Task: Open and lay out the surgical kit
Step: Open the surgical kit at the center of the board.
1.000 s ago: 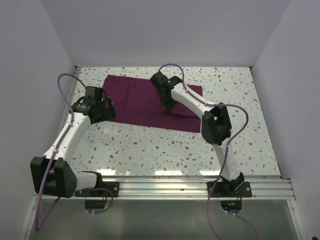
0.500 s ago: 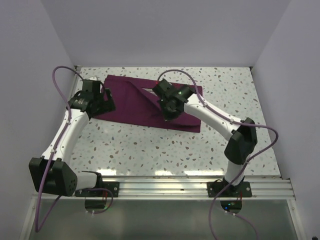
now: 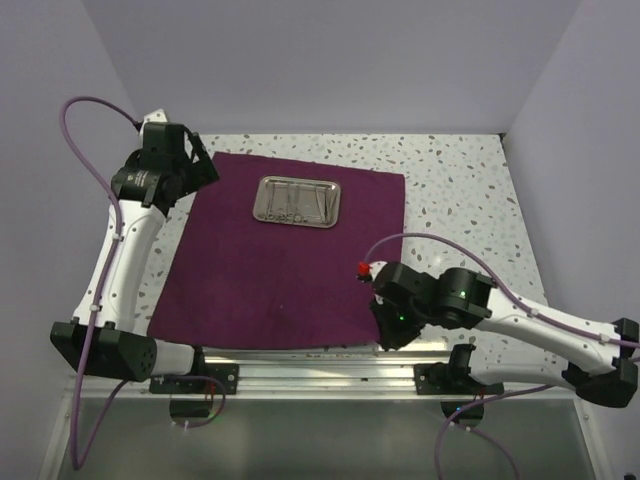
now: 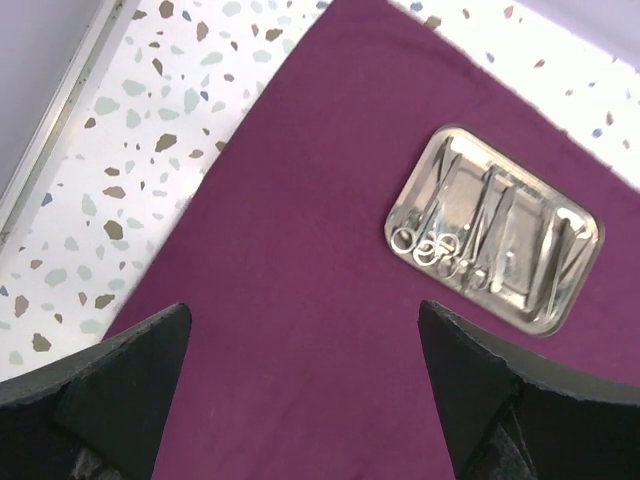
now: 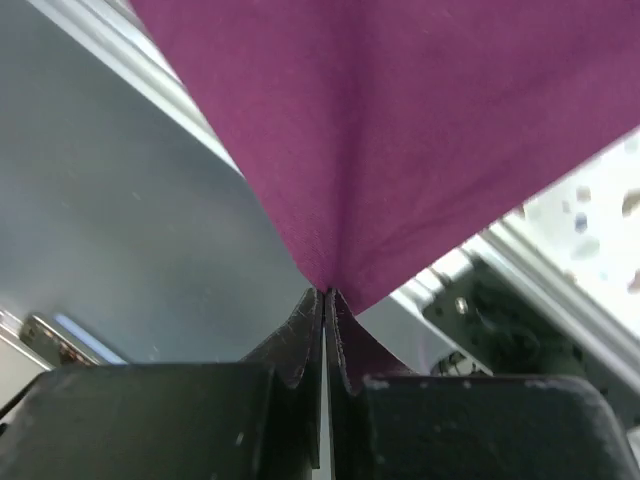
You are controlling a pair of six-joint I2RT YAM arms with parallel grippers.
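The dark magenta cloth wrap (image 3: 270,270) lies unfolded across the table, reaching the near edge. A shiny steel tray (image 3: 297,201) sits on its far part, holding several silver ring-handled instruments (image 4: 440,245); the tray shows in the left wrist view (image 4: 495,240) too. My right gripper (image 3: 385,335) is at the cloth's near right corner and is shut on the cloth (image 5: 400,130), pinching its corner over the table's front rail. My left gripper (image 3: 200,170) is open and empty, raised over the cloth's far left corner (image 4: 300,260).
The speckled table top (image 3: 470,210) shows to the right and far left of the cloth. The aluminium rail (image 3: 320,372) runs along the front edge. Walls close in the back and both sides.
The cloth was folded at the back; now it is spread open toward the near edge, showing the tray. My right gripper pulled its corner to the front. My left gripper moved back and left.
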